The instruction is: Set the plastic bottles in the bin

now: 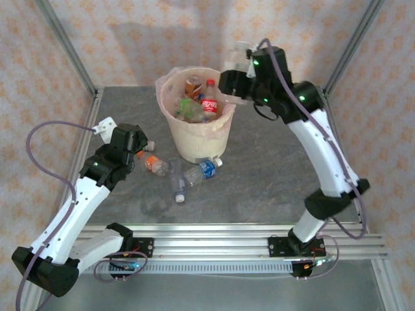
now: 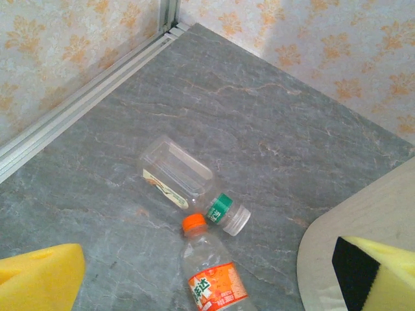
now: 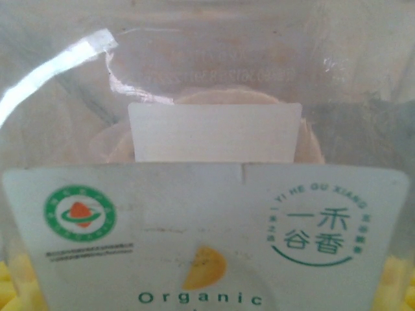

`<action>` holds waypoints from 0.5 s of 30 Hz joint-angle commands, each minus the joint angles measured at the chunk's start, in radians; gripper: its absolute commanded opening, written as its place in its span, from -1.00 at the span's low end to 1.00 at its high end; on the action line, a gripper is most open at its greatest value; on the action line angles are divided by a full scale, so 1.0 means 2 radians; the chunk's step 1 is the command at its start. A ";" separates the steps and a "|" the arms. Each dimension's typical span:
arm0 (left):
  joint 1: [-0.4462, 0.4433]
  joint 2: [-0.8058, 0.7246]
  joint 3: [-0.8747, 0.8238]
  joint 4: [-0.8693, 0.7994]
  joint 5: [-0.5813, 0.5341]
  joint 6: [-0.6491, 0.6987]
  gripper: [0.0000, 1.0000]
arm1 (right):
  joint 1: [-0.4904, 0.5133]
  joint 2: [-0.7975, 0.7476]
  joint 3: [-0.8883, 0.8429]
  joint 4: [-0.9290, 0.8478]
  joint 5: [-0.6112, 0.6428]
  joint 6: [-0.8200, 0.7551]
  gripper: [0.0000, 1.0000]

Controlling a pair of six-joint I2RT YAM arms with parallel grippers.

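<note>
While the right gripper (image 1: 235, 70) hangs at the far right rim of the large round cream bin (image 1: 194, 144), clamped on a clear plastic bottle with a white "Organic" label (image 3: 207, 214), dropping looks like the step in hand. It calls for a shift left over the opening, then release. The left gripper (image 1: 135, 148) hovers wide apart above a white-capped clear bottle (image 2: 185, 181) and an orange-capped, orange-labelled bottle (image 2: 211, 272). Both lie on the grey table (image 1: 272, 162), left of the bin.

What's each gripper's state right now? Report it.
Left gripper: open, holding nothing.
Right gripper: shut on a clear plastic bottle.
</note>
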 commanded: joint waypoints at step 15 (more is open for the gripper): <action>0.007 -0.002 0.001 -0.005 -0.003 -0.006 1.00 | 0.085 0.178 0.162 -0.036 0.090 -0.077 0.11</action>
